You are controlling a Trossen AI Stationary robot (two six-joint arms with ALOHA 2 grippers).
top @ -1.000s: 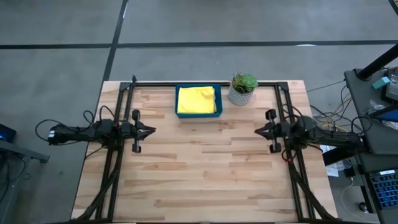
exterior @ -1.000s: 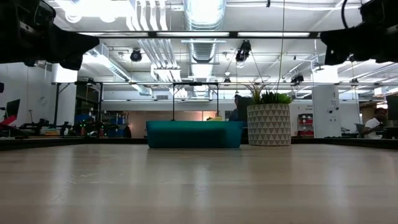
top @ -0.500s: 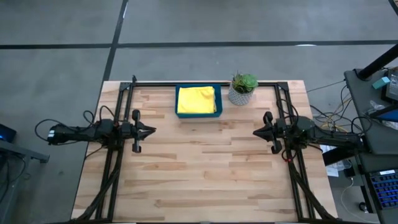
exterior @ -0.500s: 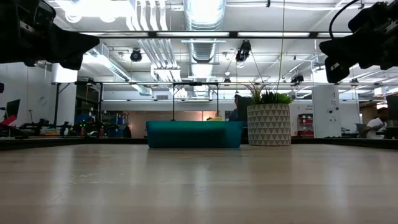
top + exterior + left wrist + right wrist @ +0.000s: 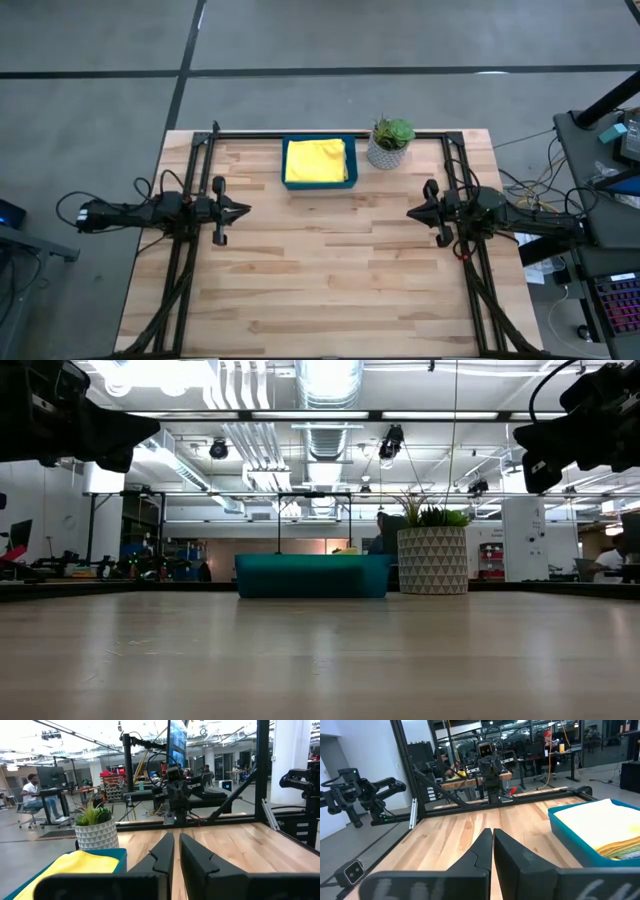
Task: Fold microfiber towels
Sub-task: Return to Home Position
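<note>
One towel stack (yellow topmost), well apart from left gripper, right gripper

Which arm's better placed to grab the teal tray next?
Left, probably. The left gripper sits nearer the tray; the potted plant crowds the tray's right side, toward the right gripper.

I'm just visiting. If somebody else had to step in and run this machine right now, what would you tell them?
Left gripper: shut, empty, raised over the table's left side.
Right gripper: shut, empty, raised over its right side.
The teal tray at the far edge holds the stack, with a yellow towel on top.
Done: folding and stacking, it seems.
Left: nothing I can see.
</note>
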